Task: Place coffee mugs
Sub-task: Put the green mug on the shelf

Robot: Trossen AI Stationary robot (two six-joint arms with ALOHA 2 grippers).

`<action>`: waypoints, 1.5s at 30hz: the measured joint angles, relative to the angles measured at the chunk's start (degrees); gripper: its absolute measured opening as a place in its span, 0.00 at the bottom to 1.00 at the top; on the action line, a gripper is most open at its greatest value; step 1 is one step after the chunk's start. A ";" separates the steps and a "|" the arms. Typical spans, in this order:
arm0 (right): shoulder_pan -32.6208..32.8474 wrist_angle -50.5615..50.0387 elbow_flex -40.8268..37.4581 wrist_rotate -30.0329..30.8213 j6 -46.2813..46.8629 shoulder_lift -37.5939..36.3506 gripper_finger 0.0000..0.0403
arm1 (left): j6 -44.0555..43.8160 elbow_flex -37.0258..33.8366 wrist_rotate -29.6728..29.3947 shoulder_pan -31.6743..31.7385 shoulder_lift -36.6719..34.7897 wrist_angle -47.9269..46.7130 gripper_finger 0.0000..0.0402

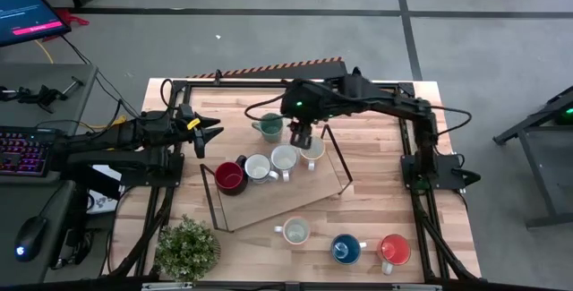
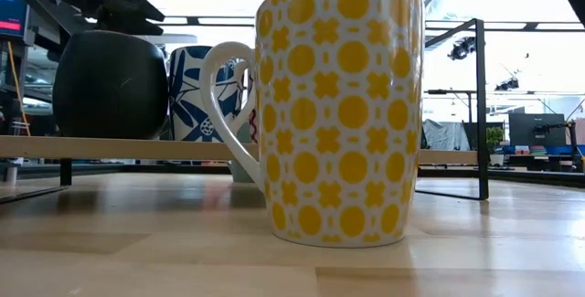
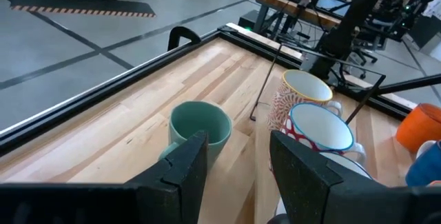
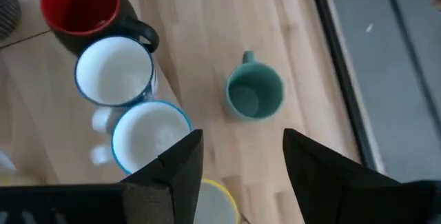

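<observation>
1. The right gripper (image 1: 302, 135) hangs with its fingers spread and nothing between them, above the rack (image 1: 343, 167), well above the yellow-rimmed mug (image 1: 313, 150) and the white mug (image 1: 285, 158) next to it. If it drops from here, a finger could strike a rim and tip or push a mug along the row, since those mugs touch or nearly touch.
2. The teal mug (image 1: 268, 127) stands alone on the bare table just off the rack's far edge, handle pointing away from the row. A grab for it with a poorly centred jaw could skid it across the wood, or catch the rack's thin wire frame beside it.
3. The left gripper (image 1: 208, 135) is also open and empty, held at the table's left edge and aimed toward the teal mug. If both arms went for that mug at once, they could collide.
4. The red mug (image 1: 229, 176) and another white mug (image 1: 258, 167) complete the row of four on the rack. A white mug (image 1: 295, 231), the blue mug (image 1: 346, 249) and the orange mug (image 1: 393, 250) wait on the near side of the table, well apart from both arms.
5. The right arm reaches in from its base on the right, folded over the far edge, wrist angled down. The left arm lies low and nearly level
</observation>
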 joint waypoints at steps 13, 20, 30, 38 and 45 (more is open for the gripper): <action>1.35 -13.56 -5.26 2.22 4.73 -10.29 0.44 | -1.19 0.00 -0.24 -0.01 0.00 0.52 0.37; 3.29 -10.37 -27.85 10.74 11.71 -23.79 0.44 | -3.68 0.00 -1.43 -0.02 0.00 0.52 0.37; 3.47 12.78 -63.31 7.84 32.03 -44.61 0.44 | -6.69 0.00 -3.37 0.00 0.02 1.10 0.37; 4.18 42.20 -86.17 8.46 33.16 -53.92 0.44 | -6.64 0.02 -7.38 -0.01 0.66 3.50 0.37; 4.54 51.88 -93.57 13.73 32.57 -61.17 0.44 | -6.66 0.02 -7.61 -0.02 1.94 3.54 0.37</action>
